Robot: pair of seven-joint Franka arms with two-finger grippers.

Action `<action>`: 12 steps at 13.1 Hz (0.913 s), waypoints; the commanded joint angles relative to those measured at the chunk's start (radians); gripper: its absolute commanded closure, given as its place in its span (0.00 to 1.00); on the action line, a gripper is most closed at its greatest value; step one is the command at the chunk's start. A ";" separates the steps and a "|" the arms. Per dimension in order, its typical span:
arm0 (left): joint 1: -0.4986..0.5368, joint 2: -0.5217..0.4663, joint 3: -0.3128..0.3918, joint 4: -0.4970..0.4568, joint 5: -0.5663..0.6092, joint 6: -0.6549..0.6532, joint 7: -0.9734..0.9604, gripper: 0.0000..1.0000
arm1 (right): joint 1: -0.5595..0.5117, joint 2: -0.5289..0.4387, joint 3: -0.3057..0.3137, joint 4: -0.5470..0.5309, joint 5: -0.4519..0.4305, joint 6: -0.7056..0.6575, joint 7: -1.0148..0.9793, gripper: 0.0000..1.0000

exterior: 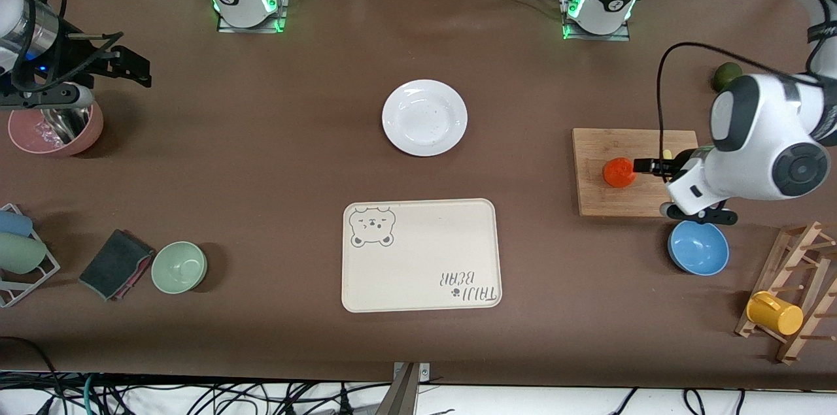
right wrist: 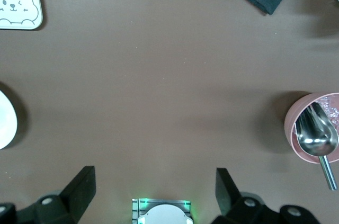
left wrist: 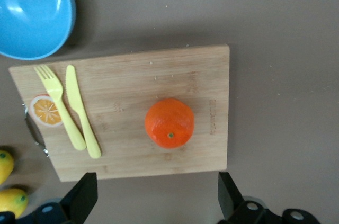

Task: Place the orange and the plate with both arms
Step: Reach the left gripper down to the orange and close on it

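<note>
Two grippers, both spread wide and empty. Right gripper (right wrist: 153, 195) waited over bare table beside the pink bowl (exterior: 55, 129); plate (exterior: 424, 117) sat mid-table. Orange (left wrist: 169, 123) sat on the board (left wrist: 127, 75), directly under the left gripper (left wrist: 157, 200), so that arm's closest.

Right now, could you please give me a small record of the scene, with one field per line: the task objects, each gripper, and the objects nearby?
orange: on the wooden cutting board, not held
plate: bare, farther from the front camera than the bear tray, untouched
left gripper: open, over the board's edge next to the orange
right gripper: open, waiting over bare table beside the pink bowl at the right arm's end
also on board: yellow fork, yellow knife
near board: blue bowl
</note>
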 commanded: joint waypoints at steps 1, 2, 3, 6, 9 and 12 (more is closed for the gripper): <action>-0.011 0.008 -0.005 -0.110 -0.015 0.156 0.023 0.00 | -0.001 -0.001 -0.002 0.015 0.014 -0.017 -0.009 0.00; -0.005 0.029 -0.005 -0.123 -0.020 0.187 0.023 0.00 | -0.001 -0.001 -0.002 0.015 0.014 -0.017 -0.009 0.00; -0.001 0.048 -0.005 -0.120 -0.020 0.192 0.023 0.00 | -0.001 -0.001 -0.002 0.015 0.014 -0.017 -0.009 0.00; -0.001 0.069 -0.006 -0.125 -0.021 0.203 0.024 0.00 | -0.001 0.001 -0.002 0.015 0.014 -0.016 -0.009 0.00; 0.001 0.095 -0.010 -0.129 -0.023 0.206 0.024 0.00 | -0.001 -0.001 -0.002 0.015 0.014 -0.017 -0.009 0.00; 0.006 0.118 -0.009 -0.132 -0.024 0.237 0.024 0.00 | -0.001 -0.001 -0.002 0.015 0.014 -0.017 -0.009 0.00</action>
